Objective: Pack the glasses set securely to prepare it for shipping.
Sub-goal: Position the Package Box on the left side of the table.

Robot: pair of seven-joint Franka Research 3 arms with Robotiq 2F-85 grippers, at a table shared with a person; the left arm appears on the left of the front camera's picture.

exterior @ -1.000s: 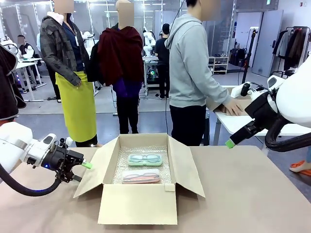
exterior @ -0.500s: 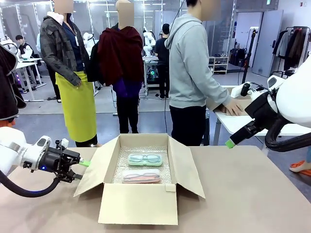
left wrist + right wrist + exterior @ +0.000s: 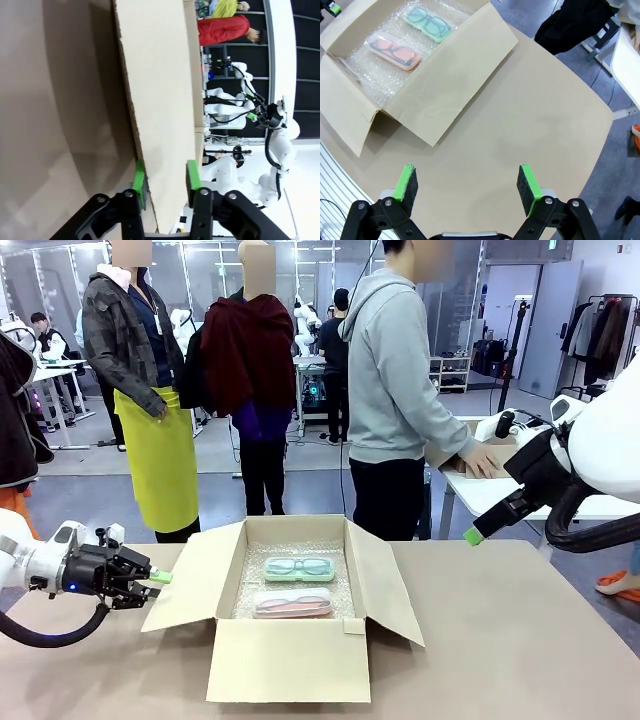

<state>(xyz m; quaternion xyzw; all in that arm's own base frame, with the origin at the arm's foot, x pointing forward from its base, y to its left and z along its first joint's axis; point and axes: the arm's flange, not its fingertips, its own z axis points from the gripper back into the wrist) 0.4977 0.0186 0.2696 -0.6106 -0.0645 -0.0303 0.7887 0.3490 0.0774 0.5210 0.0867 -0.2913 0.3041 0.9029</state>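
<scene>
The glasses set lies in an open cardboard box (image 3: 285,660) lined with bubble wrap. The mint green case (image 3: 298,567) is farther back and the clear pinkish case (image 3: 291,603) is nearer. From above they show as the mint case (image 3: 427,21) and the pinkish case (image 3: 393,50). My left gripper (image 3: 155,580) holds the outer edge of the box's left flap (image 3: 190,585). Its green pads (image 3: 139,181) sit on either side of the cardboard in the left wrist view. My right gripper (image 3: 473,536) hangs open above the table right of the box, holding nothing (image 3: 467,182).
The box's right flap (image 3: 385,580) slopes outward. A person in a grey hoodie (image 3: 400,390) stands at the far side, with a hand on another cardboard box (image 3: 480,465) on a white side table. Bare brown tabletop (image 3: 520,640) lies right of the box.
My left gripper has drawn back to the left and closed onto the left flap, pulling it outward. The right arm and the person have stayed still.
</scene>
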